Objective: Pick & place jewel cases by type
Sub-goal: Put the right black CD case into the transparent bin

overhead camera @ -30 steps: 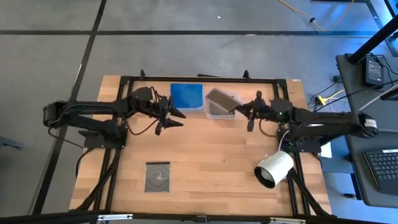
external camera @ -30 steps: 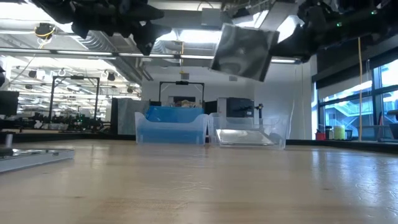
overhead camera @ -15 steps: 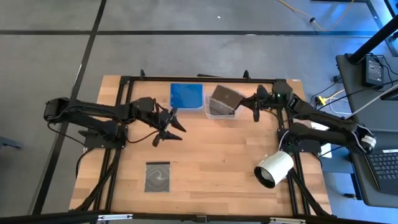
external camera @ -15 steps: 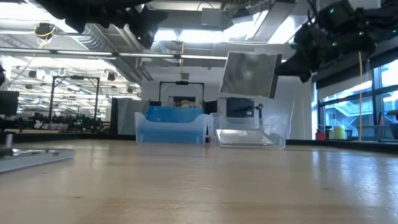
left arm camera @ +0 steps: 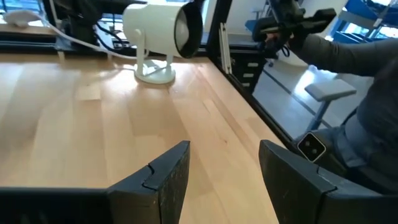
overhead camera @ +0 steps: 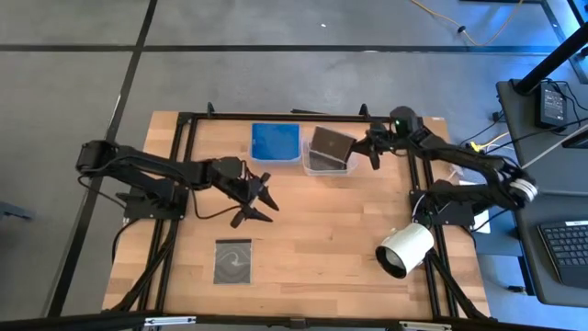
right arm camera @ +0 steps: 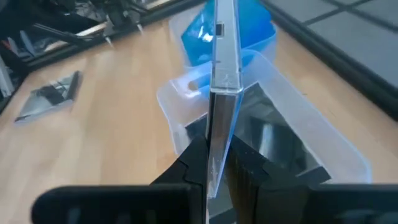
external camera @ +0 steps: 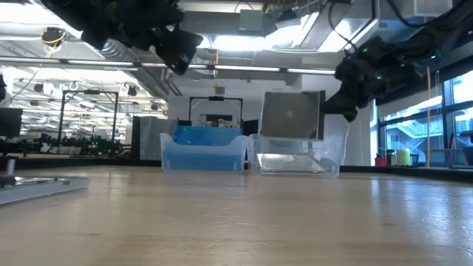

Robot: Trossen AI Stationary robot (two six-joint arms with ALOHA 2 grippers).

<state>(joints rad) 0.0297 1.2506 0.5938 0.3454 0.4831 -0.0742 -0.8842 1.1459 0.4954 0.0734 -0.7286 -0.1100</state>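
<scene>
- The right gripper, upper right of centre in the high view, clamps a thin dark grey square plastic jewel case above the clear rectangular plastic tub.
- The left gripper, left of centre, is partly open and holds nothing.
- Another dark jewel case lies flat on the wooden table, lower left.
- No writing is readable.

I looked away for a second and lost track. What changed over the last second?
The right gripper, still shut on the dark jewel case, swung toward the table's far edge and lowered the case over the clear tub. The left gripper, open and empty, moved from beside the blue tub toward the grey case on the table. That case, both tubs and the white cylinder stayed put.
</scene>
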